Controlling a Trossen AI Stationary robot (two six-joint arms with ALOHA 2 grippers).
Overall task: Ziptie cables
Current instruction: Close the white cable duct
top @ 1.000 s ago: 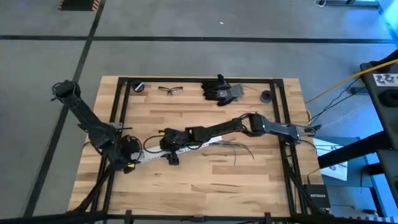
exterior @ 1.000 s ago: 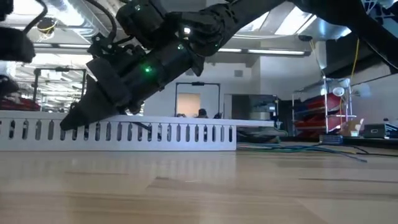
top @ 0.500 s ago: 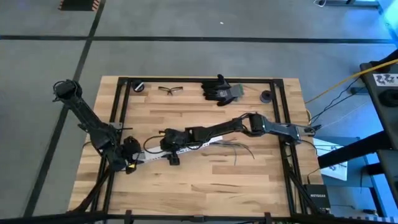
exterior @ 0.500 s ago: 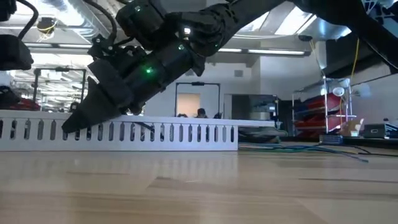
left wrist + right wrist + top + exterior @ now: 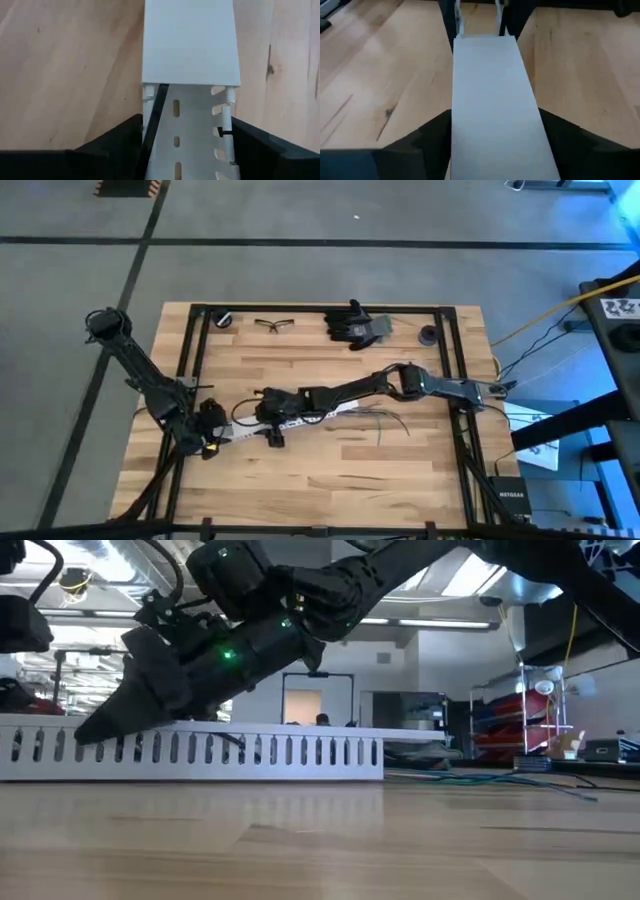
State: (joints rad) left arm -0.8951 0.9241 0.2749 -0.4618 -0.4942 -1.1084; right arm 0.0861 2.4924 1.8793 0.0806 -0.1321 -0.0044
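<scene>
While both jaws clamp the white duct [image 5: 300, 420] | cables [image 5: 385, 416] lie beside right arm.

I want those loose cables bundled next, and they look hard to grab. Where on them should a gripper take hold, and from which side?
Probably near the middle of the cables, coming straight down from above. They lie flat and thin on the table, fanned apart at the ends but closer together midway, so a pinch there would likely gather most. Both the right gripper and left gripper are on the white slotted duct.

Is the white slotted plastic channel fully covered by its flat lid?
No. The flat white lid covers only part; the slotted channel lies open beyond it.
</scene>
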